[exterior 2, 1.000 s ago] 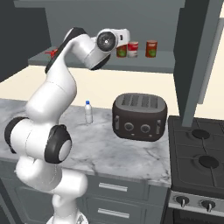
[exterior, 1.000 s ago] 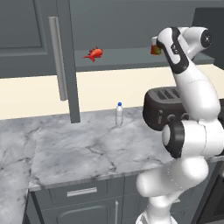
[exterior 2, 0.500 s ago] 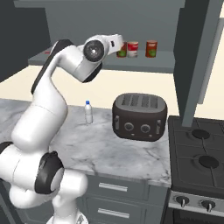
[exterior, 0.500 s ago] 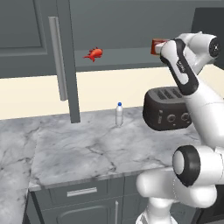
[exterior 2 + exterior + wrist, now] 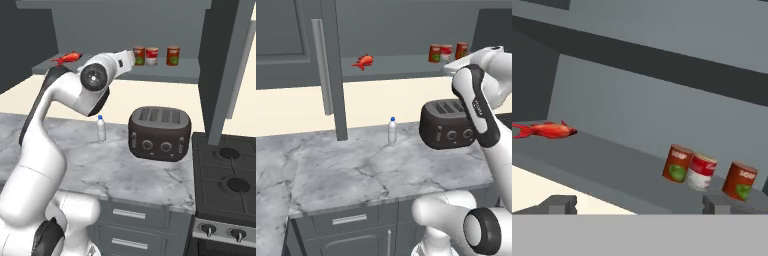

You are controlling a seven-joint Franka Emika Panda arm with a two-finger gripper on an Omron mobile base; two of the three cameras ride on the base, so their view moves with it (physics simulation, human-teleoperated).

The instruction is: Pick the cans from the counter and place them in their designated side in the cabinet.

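Three cans are seen standing upright on the shelf (image 5: 612,165) of the cabinet (image 5: 225,65): a dark red can (image 5: 677,163) with a green patch, a white can (image 5: 702,172) with a red band touching its side, and a second dark red can (image 5: 739,181) set a little apart. A red fish (image 5: 547,130) lies well apart at the other end. On the counter (image 5: 366,172) a small bottle (image 5: 392,131) and a toaster (image 5: 448,124) are left, with no can visible.

The gripper (image 5: 637,204) is held spread and empty, short of the shelf edge.

The tins are judged rigid, fairly light and smooth-walled, so slipping is possible. They are best taken across the middle of the body, squarely.
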